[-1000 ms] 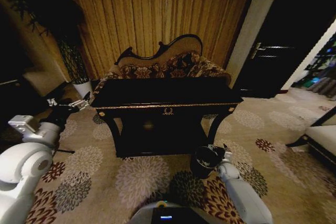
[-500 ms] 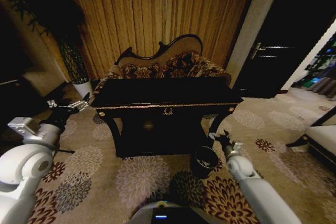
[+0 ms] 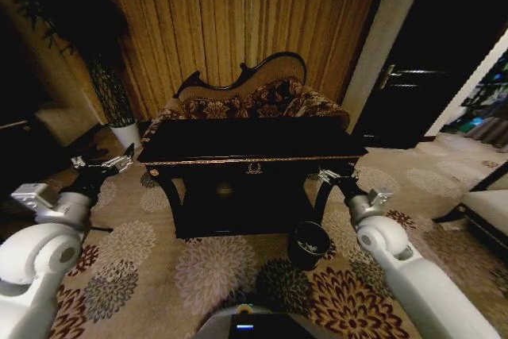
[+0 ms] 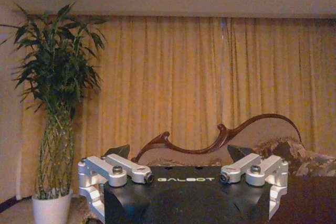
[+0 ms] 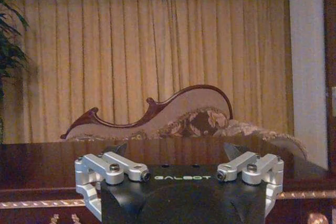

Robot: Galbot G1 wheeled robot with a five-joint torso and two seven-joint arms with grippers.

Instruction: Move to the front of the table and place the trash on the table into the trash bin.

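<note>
The black table (image 3: pixel 254 142) with gold trim stands straight ahead, its dark top (image 5: pixel 47 163) showing no trash that I can make out. The small round trash bin (image 3: pixel 309 244) sits on the carpet by the table's front right leg. My right gripper (image 3: pixel 328 174) is raised beside the table's front right corner, above the bin; in the right wrist view it (image 5: pixel 176 150) is open and empty, facing across the table top. My left gripper (image 3: pixel 123 160) hovers off the table's left end, and it (image 4: pixel 181 153) is open and empty too.
A carved-back patterned sofa (image 3: pixel 254 97) stands behind the table against gold curtains. A tall plant in a white pot (image 3: pixel 125 131) is at the back left, a dark door (image 3: pixel 409 77) at the right, and a pale seat (image 3: pixel 492 210) at the far right. Flowered carpet lies in front.
My right arm has lifted from over the trash bin up to the table's front right corner. The left arm has barely moved.
</note>
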